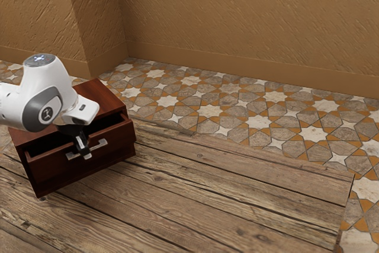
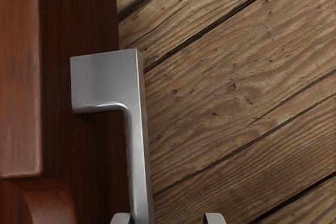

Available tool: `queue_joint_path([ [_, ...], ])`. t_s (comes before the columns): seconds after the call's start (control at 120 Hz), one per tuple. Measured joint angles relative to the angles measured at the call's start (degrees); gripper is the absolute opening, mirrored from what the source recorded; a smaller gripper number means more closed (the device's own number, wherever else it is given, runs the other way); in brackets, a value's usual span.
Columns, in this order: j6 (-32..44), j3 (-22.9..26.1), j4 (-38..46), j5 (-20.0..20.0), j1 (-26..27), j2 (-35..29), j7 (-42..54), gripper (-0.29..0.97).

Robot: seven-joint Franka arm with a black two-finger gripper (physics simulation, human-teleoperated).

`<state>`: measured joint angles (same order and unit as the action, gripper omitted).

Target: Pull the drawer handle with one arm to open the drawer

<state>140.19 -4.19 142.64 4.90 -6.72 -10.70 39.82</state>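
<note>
Gripper (image 1: 84,150) open, fingers (image 2: 214,219) spread either side of handle (image 2: 134,129): bar just beside one finger, other finger apart from it. Handle sits on drawer (image 1: 109,137) front. Drawer partway out of cabinet (image 1: 100,96). Cabinet on plank floor (image 1: 207,199), exterior view's left.
</note>
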Motion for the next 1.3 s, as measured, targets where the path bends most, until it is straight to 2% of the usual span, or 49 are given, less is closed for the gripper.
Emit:
queue_joint_path([
  [1.3, 2.12, 2.21, 6.31, 0.02, 0.02, -6.69, -0.01, 0.09],
])
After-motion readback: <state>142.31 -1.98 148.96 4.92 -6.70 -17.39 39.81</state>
